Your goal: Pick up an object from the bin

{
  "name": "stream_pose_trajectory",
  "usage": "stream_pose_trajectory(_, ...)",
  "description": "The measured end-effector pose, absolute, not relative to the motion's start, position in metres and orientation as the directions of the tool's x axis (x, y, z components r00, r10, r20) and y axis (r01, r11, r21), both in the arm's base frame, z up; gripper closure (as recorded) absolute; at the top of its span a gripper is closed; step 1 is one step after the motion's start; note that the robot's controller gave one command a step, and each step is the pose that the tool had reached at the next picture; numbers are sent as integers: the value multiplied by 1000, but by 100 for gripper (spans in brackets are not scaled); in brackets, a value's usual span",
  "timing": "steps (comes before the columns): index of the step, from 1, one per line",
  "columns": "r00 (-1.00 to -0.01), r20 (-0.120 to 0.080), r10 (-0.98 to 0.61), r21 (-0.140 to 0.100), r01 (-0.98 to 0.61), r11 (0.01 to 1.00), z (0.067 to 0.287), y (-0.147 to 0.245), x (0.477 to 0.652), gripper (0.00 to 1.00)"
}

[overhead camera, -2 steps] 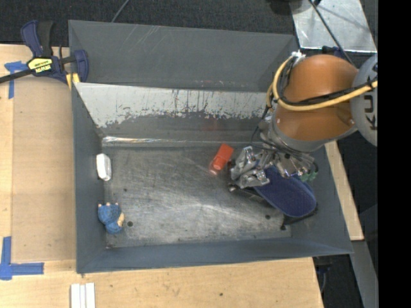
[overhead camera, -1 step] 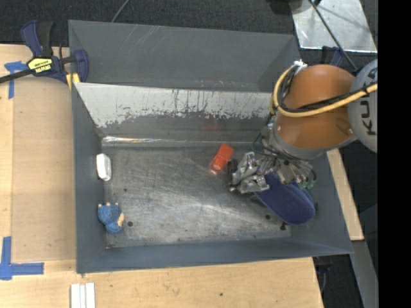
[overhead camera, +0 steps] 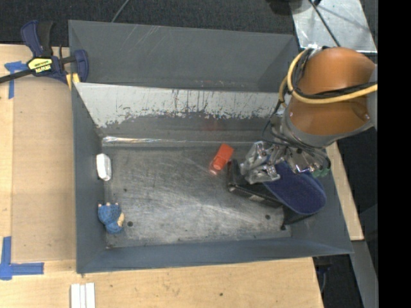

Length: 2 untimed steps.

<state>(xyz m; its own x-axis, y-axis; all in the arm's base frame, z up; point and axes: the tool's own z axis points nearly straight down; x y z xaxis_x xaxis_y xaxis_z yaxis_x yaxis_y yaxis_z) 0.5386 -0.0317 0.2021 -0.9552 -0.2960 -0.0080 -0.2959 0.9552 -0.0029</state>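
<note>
The grey metal bin [overhead camera: 180,56] is lying wide open across its left and middle floor, with bare scratched metal running from the back wall to the front wall. Only two small things are sitting on that side: a white oblong piece [overhead camera: 103,167] lying near the left wall, and a small blue lumpy figure [overhead camera: 110,217] sitting in the front left corner, close to both walls. The crowding is all on the right, where the arm, under its rounded orange cover [overhead camera: 331,92], is reaching in over the right rim and leaving little room between itself and the right wall. The claw [overhead camera: 260,164] is hanging low over the right part of the floor, just right of a small orange block [overhead camera: 221,158] that is lying tilted toward the back wall with clear floor to its left. Just below the claw a black elongated piece [overhead camera: 247,190] is lying on the floor, and beside it to the right a dark blue oval thing [overhead camera: 297,192], padded-looking, is resting toward the front right corner, partly under the wrist. The claw is sitting close above these two, and whether it is touching either one cannot be told. Whether the claw is spread apart or closed together cannot be told, and nothing is visibly gripped in it
</note>
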Motion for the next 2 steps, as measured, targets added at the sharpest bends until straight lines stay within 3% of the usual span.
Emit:
stream_pose_trajectory(1,-956,-3,-294,-1,-294,956,200,-32,538,0)
stream_pose_trajectory(2,-996,-40,-76,2,-76,997,106,-41,541,0)
